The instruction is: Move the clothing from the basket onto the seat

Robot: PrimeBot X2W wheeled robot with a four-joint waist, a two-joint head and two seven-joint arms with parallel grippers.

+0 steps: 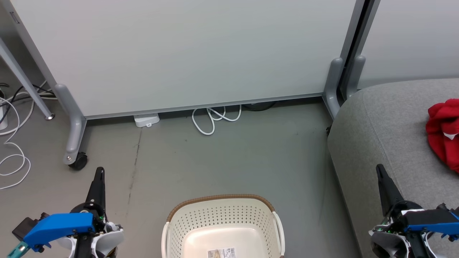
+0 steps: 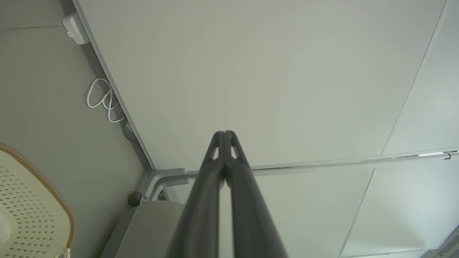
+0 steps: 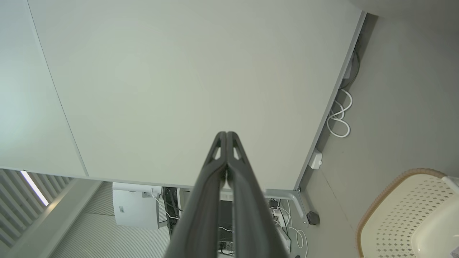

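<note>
Closest to you, the basket (image 1: 222, 215) is sitting on the floor (image 1: 233, 161) between your two arms. Its pale bottom is showing, with a printed label (image 1: 221, 253) lying on it. Your left gripper (image 1: 99, 172) is hovering over the floor to the basket's left, pointing up the head view. Its wrist view is showing the two long fingers pressed together at the tips, finger against finger. Your right gripper (image 1: 379, 169) is hanging over the near edge of the seat (image 1: 387, 125), to the basket's right, and its fingers are likewise meeting tip to tip. Farther along the seat, the clothing (image 1: 444, 132) is lying in a red heap with a bit of white at the head view's right edge, well apart from the basket. Beyond, a white cable (image 1: 215, 120) is looping on the floor at the foot of the pale partition panel (image 1: 186, 53).
</note>
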